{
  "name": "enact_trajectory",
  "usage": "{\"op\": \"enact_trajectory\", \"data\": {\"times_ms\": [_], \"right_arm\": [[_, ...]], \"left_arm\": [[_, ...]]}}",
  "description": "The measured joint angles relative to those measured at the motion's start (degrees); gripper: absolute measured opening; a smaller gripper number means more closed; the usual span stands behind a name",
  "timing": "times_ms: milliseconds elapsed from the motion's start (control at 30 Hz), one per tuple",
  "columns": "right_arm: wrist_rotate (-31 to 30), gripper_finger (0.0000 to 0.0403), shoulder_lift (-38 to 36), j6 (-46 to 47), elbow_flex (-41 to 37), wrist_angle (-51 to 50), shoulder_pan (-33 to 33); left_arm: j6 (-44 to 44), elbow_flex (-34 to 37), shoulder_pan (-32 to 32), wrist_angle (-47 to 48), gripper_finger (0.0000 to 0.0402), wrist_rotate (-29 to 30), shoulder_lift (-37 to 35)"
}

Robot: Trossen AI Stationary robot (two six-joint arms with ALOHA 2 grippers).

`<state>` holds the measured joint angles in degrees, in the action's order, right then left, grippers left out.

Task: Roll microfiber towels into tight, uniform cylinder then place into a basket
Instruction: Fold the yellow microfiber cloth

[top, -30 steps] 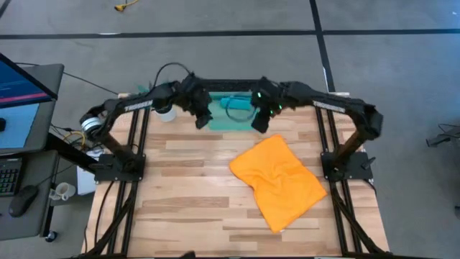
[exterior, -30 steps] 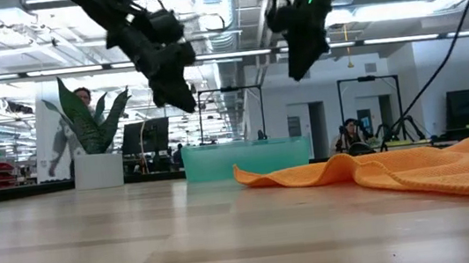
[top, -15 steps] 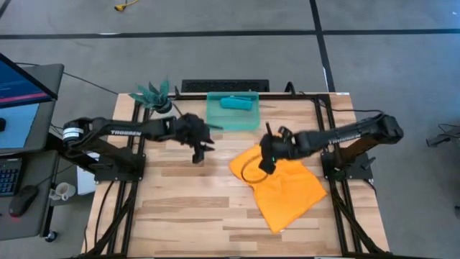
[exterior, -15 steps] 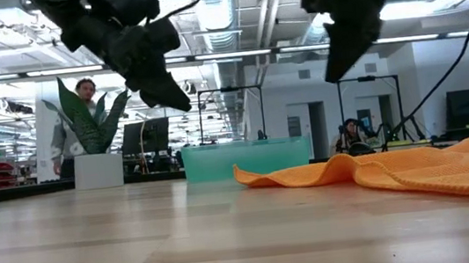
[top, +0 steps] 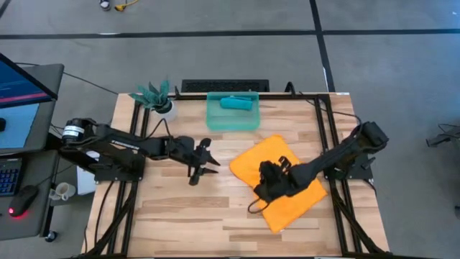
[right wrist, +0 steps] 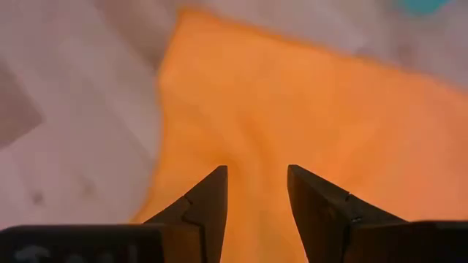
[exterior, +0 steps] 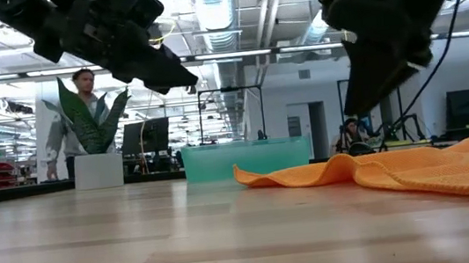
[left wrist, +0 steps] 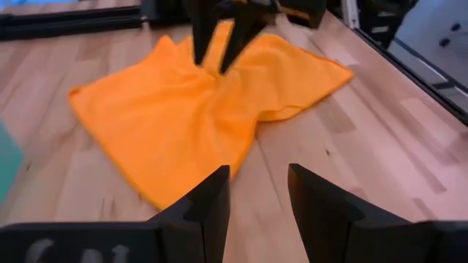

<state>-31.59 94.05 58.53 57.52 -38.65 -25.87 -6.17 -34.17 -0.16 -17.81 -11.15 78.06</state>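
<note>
Dark right tool (top: 267, 188), fingers spread and holding nothing, hangs over the near-left part of the orange towel (top: 296, 167), which lies rumpled on the worktop (top: 187, 208). Left tool (top: 208, 160), also spread and empty, hovers over bare wood just left of the towel. Behind: basket (top: 232, 119) holding the teal towel (top: 236, 103); plant (top: 154, 95) at the far-left corner.

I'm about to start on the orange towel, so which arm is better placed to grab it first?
Right, probably. The right gripper hangs open directly over the crumpled bright orange microfiber towel. The left gripper is open too, but over bare wooden table beside the towel's edge.
</note>
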Motion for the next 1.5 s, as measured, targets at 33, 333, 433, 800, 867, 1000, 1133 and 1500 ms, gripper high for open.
{"op": "enact_trajectory", "data": {"times_ms": [33,333,433,800,867,1000,1133,1500], "right_arm": [[0.05,0.0163,1.08,0.99,0.0,1.32,-1.08],[-0.06,0.0163,5.79,7.05,4.24,1.64,-7.31],[-0.66,0.0163,5.76,9.8,6.16,0.96,-9.27],[-4.53,0.0163,5.75,27.75,7.76,-9.78,-17.2],[-4.64,0.0163,6.57,31.58,7.74,-10.26,-18.23],[-5.01,0.0163,8.36,36.84,7.87,-11.3,-19.93],[-4.24,0.0163,12.16,40.41,7.67,-12.94,-21.09],[1.66,0.0163,18.81,46.52,7.67,-15.37,-21.98]], "left_arm": [[-0.61,0.0,-0.39,-0.45,0.0129,0.0,0.5],[-4.23,-0.14,-0.85,-7.43,0.0129,0.79,8.78],[-6.21,-0.67,-0.51,-8.13,0.0129,2.09,12.07],[-13.6,-11.3,0.43,-7.99,0.0129,2.59,22.87],[-15.01,-13.46,0.67,-7.96,0.0129,2.63,24.73],[-16.74,-16.84,1.76,-7.17,0.0129,2.58,28.71],[-16.07,-19.88,3.11,-6.15,0.0129,2.53,33.35],[-12.55,-24.27,4.96,-2.07,0.0129,1.31,40.76]]}}
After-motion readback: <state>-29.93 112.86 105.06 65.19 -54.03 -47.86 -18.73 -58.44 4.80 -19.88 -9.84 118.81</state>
